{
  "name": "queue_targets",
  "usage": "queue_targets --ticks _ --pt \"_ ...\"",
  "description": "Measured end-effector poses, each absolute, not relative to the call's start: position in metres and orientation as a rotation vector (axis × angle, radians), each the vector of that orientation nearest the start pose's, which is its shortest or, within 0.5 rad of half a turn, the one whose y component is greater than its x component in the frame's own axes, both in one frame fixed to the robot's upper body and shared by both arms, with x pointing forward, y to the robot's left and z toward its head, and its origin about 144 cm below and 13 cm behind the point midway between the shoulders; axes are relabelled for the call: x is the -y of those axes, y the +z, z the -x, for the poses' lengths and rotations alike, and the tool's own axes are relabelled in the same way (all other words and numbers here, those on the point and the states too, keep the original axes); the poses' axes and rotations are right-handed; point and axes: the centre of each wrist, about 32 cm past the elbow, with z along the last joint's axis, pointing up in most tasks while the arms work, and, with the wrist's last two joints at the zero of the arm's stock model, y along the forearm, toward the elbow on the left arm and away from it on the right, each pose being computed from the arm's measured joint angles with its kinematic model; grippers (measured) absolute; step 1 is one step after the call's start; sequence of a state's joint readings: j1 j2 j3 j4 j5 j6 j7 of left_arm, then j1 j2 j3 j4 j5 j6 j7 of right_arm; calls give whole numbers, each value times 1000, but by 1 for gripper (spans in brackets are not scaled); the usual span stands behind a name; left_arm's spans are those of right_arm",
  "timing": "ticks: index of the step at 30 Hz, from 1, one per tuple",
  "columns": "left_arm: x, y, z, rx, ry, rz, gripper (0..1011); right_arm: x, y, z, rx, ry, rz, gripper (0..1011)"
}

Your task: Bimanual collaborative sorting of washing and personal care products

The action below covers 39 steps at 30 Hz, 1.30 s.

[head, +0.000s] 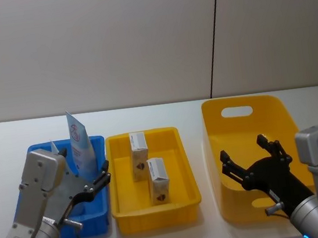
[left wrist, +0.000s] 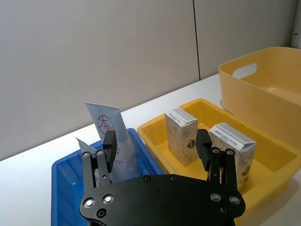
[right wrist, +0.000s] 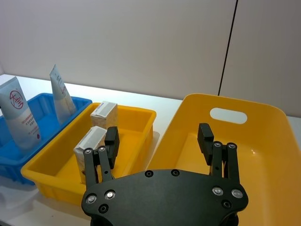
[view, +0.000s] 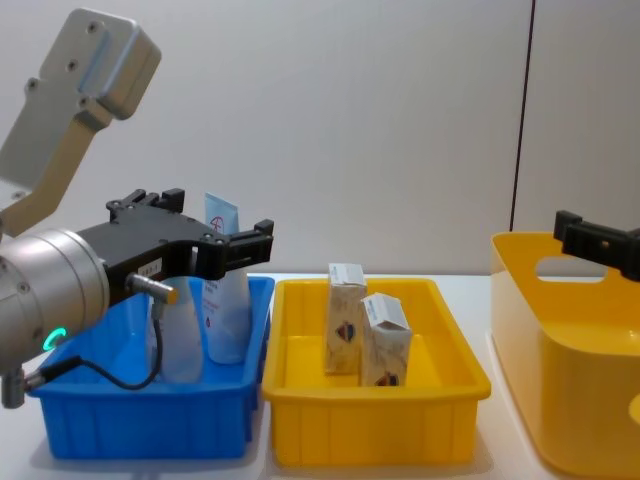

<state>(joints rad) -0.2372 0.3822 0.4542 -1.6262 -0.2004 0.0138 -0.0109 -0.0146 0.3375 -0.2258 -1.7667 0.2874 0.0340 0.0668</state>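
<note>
Two pale-blue tubes, a tall one (head: 78,140) and a shorter one (head: 54,147), stand in the blue tray (head: 95,214). Two cream cartons with a dark emblem (head: 138,151) (head: 159,181) stand upright in the small yellow tray (head: 184,171). My left gripper (head: 86,164) hovers open over the blue tray, just in front of the tubes (left wrist: 114,134), with nothing between its fingers. Over the large yellow basket (head: 240,103) my right gripper (head: 243,148) hangs open and empty. The chest view shows the cartons (view: 345,318) side by side, one leaning slightly.
The three containers sit in a row on a white table (head: 146,112) against a grey wall. The basket (right wrist: 263,155) has tall walls and a handle cut-out (right wrist: 228,115). A narrow strip of table separates the small yellow tray from the basket.
</note>
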Motion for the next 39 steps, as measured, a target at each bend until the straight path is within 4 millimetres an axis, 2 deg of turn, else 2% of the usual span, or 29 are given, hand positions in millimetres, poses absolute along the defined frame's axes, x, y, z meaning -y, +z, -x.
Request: queue_targets --ticks 24,29,39 --pt "-198 1204 -492 268 1124 -61 1001 236 1191 -447 74 -1218 -20 1002" --pt "-198 1204 -492 268 1124 -61 1001 234 1200 -449 66 -1210 -9 1002" --pt "-198 1204 -492 268 1124 -61 1001 220 1230 -455 -1 -1198 40 1002"
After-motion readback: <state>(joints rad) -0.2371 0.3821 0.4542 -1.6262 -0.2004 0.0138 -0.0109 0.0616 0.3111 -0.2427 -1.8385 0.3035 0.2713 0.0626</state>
